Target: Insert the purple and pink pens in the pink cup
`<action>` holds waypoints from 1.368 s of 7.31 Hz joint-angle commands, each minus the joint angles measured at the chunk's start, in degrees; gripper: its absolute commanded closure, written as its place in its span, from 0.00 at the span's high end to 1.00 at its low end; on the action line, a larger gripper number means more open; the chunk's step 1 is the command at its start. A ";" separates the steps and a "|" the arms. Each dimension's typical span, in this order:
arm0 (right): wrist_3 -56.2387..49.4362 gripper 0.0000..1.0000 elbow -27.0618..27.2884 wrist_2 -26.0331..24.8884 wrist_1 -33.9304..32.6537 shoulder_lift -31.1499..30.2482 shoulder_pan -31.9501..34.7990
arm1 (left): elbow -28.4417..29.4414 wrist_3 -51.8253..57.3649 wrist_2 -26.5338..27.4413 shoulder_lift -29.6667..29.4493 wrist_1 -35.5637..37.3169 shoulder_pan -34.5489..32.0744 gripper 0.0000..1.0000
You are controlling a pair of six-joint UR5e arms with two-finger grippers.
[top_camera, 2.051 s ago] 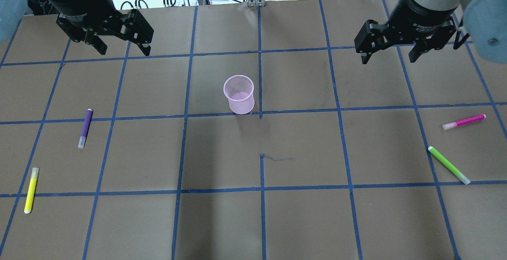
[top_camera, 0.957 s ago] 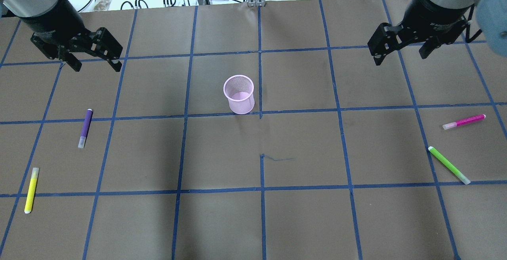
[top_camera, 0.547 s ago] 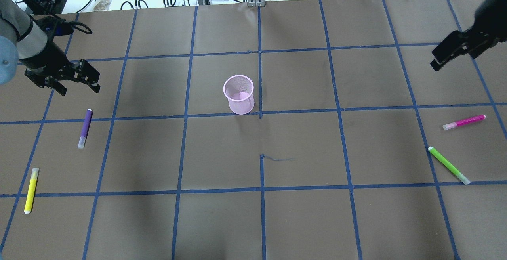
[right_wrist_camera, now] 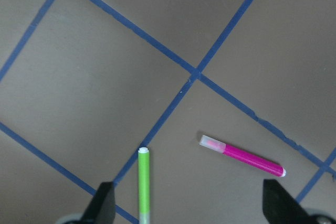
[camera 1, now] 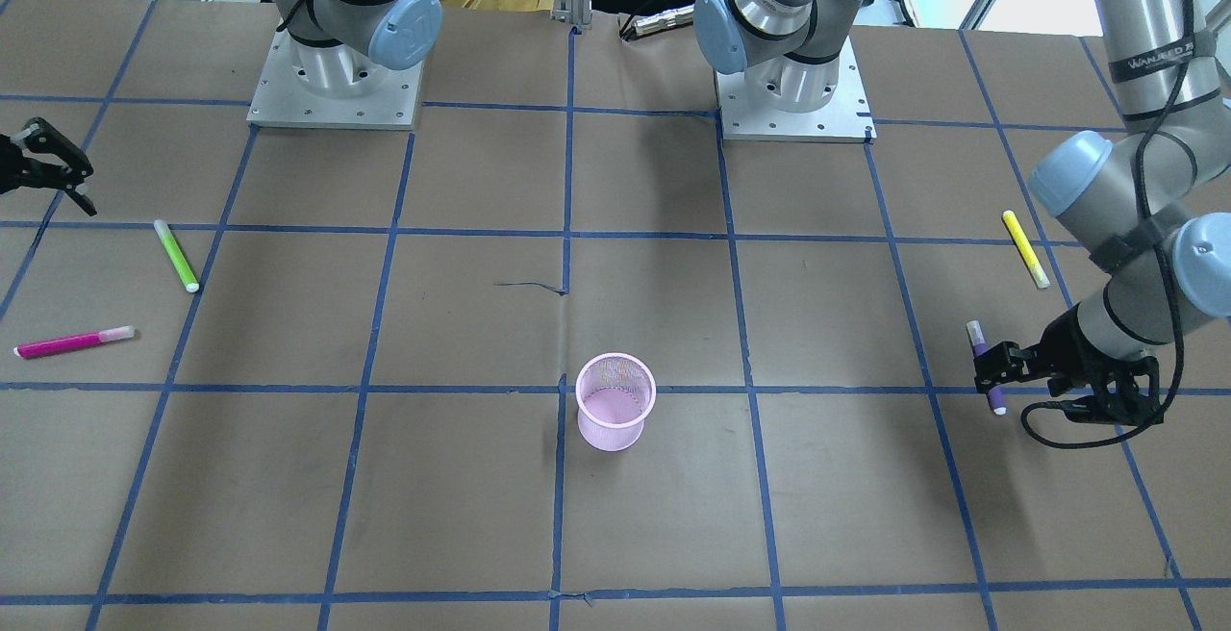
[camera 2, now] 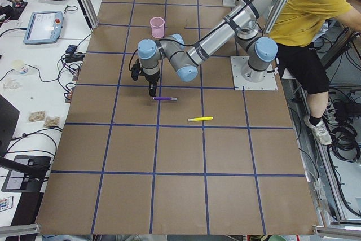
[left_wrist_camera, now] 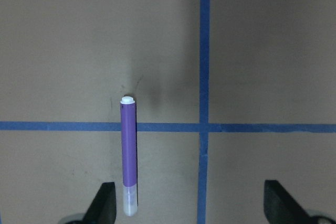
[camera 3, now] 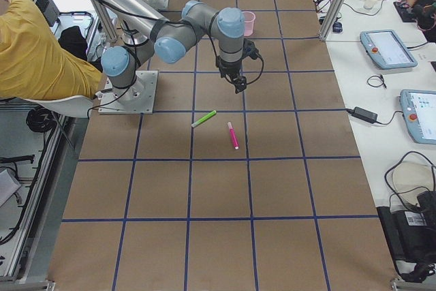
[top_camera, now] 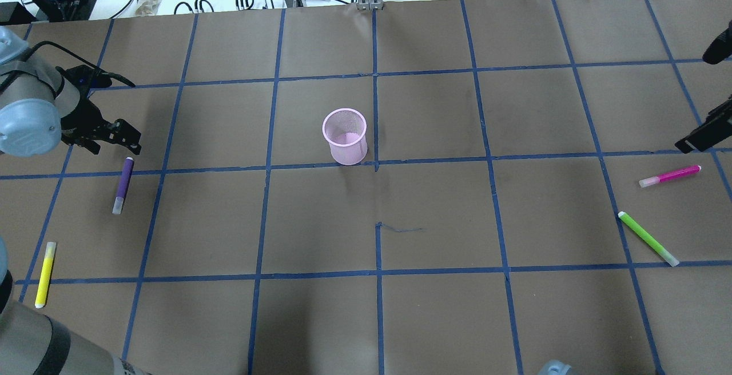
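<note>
- Since the earlier overhead frames, has carried both pairs of fingers out from the far edge toward the ends of the table (top_camera: 434, 306) and lower. Now hovers the left fingers (left_wrist_camera: 107, 203) just past the capped tip of the purple pen (top_camera: 123, 185), and the right fingers (right_wrist_camera: 275, 203) just past the pink pen (top_camera: 670, 175). Shows each pair spread wide, gripping nothing.
- Finds the pink cup (top_camera: 345, 135) upright near the table's middle, well apart from both pens and apparently empty. Judged a light, thin mesh, likely to slide or tip if knocked, so better to lower pens in from above.
- Finds both task pens flat on the table at opposite ends. Judged light, stiff, smooth and round, so apt to roll or slip. Best taken across the barrel near mid-length, clear of the translucent end.
- In the left wrist view, puts the purple pen close beside one finger, not centred; probably needs a sideways shift.
- In the right wrist view, shows the pink pen askew and the green pen (right_wrist_camera: 143, 182) beside one finger; calls for turning and avoiding the green.
- Leaves the yellow pen (top_camera: 45, 274) alone.
</note>
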 commanded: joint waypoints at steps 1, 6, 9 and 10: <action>-12.53 1.00 3.36 4.86 -8.37 5.22 -7.68 | 0.72 1.92 0.12 -3.31 2.80 0.71 1.00; -24.34 1.00 0.28 11.32 -10.32 17.29 -11.32 | 0.72 -0.71 0.20 -4.64 2.53 0.71 0.83; -55.69 1.00 0.54 6.14 -10.58 18.07 -11.32 | 0.28 -1.69 0.29 -4.73 2.36 0.71 0.71; -58.68 1.00 0.54 6.74 -10.58 18.60 -11.32 | -0.07 -1.61 0.12 -4.73 2.36 0.71 0.67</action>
